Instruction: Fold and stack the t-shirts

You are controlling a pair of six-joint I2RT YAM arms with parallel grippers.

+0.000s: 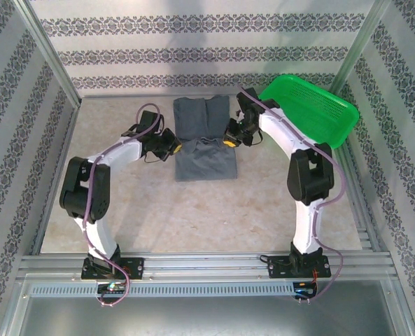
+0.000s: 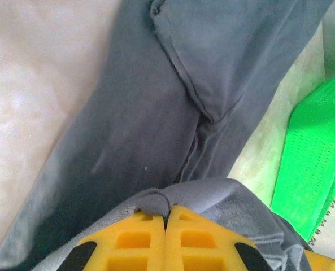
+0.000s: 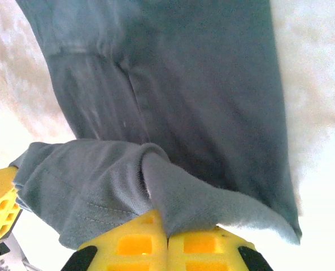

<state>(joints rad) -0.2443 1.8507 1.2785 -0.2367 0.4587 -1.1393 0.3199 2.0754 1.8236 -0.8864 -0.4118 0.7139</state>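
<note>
We noted the grey t-shirt (image 1: 204, 140) lying on the table (image 1: 193, 210) toward the far middle, partly folded, stretched between the two arms. The left gripper (image 1: 171, 145) sat at the shirt's left edge, its yellow fingers (image 2: 144, 240) pressed together with a fold of cloth pinched between them and raised off the layer beneath. The right gripper (image 1: 229, 138) sat at the shirt's right edge, likewise closed tight on a lifted fold of the same shirt. The green basket (image 1: 312, 112) stood in the far right corner, apart from the shirt.
</note>
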